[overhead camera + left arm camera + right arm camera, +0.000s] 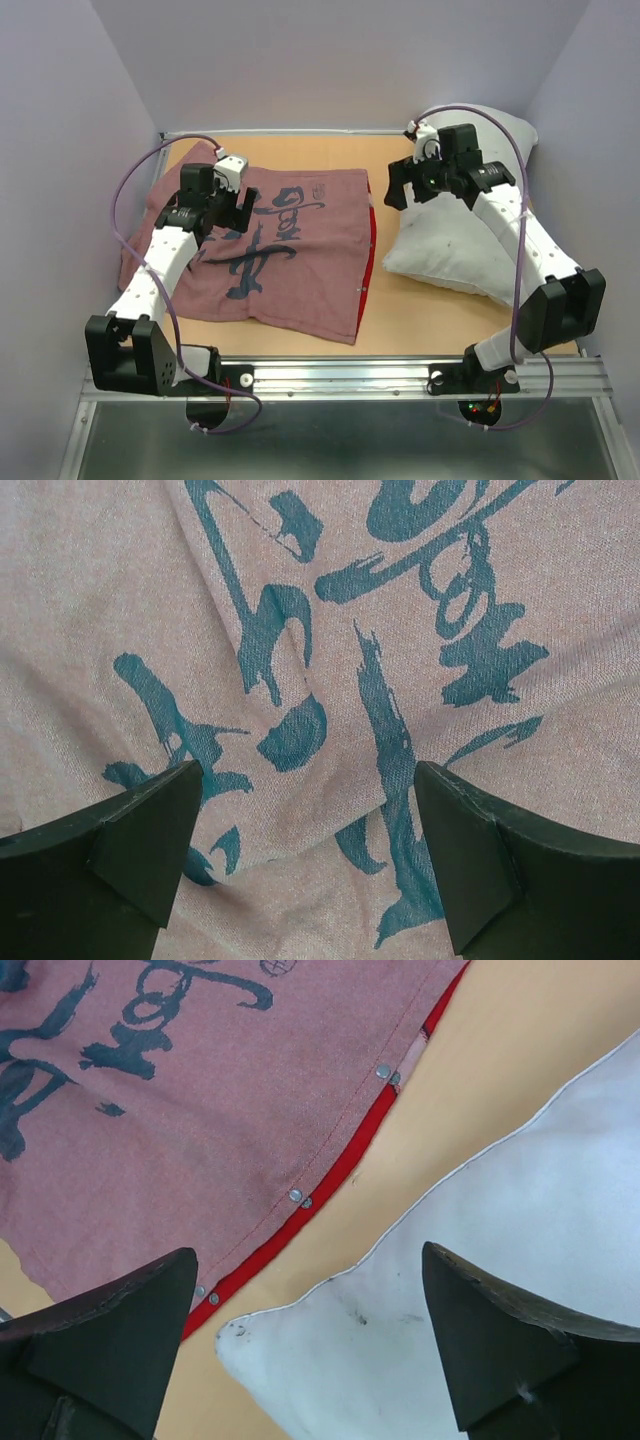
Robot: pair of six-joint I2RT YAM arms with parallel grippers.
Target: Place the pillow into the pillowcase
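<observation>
The pillowcase (290,255) lies flat at the table's left and middle, dull pinkish-red face up with dark blue brush characters. Its right edge (330,1175) shows a bright red strip with metal snaps. The white pillow (455,245) lies at the right, leaning toward the back corner, apart from the case. My left gripper (228,205) is open and empty, hovering over the case's printed cloth (300,740). My right gripper (418,185) is open and empty above the pillow's left corner (330,1350).
Purple walls enclose the table on the left, back and right. A strip of bare wooden tabletop (385,300) runs between case and pillow. A metal rail (340,375) lines the near edge by the arm bases.
</observation>
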